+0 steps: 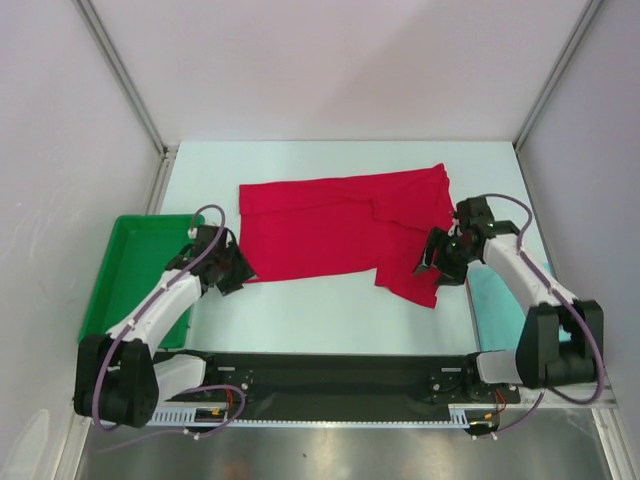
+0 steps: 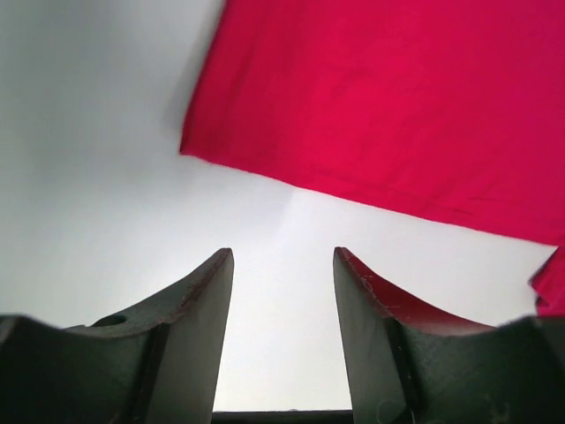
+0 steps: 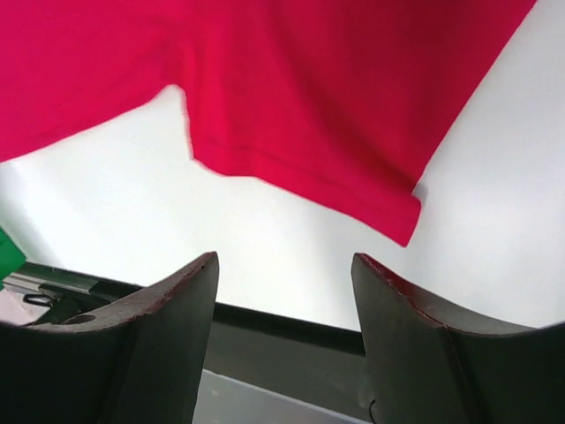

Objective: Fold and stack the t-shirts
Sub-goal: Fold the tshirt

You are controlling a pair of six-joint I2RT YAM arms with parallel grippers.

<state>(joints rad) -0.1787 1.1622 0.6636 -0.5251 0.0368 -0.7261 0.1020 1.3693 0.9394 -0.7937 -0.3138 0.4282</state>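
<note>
Red t-shirt (image 1: 330, 225): spread flat over the middle of the white table (image 1: 330, 315), closer to the far edge than to the near one. Its long side runs left to right, and there are some creases toward its right end.
Sleeve: one short sleeve juts toward the near edge at the shirt's right end, and its stitched hem is plain in the right wrist view.
Left gripper (image 2: 282, 258): fingers spread wide with nothing between them. It sits at the shirt's near-left corner, just off the cloth. In the wrist view bare table lies between the fingers and the shirt's edge runs across ahead.
Right gripper (image 3: 284, 261): jaws wide apart and empty, at the shirt's right end beside the jutting sleeve. The cloth lies ahead of the fingertips, and does not touch them.
Teal t-shirt (image 1: 488, 305): a folded rectangle near the right edge of the table, partly hidden under the right arm (only a strip of it shows), with a gap between it and the red sleeve.
Green plastic tray (image 1: 115, 270): along the left edge, with the left arm crossing above its right rim.
Black rail (image 1: 340, 375): along the near edge, carrying both arm bases.
</note>
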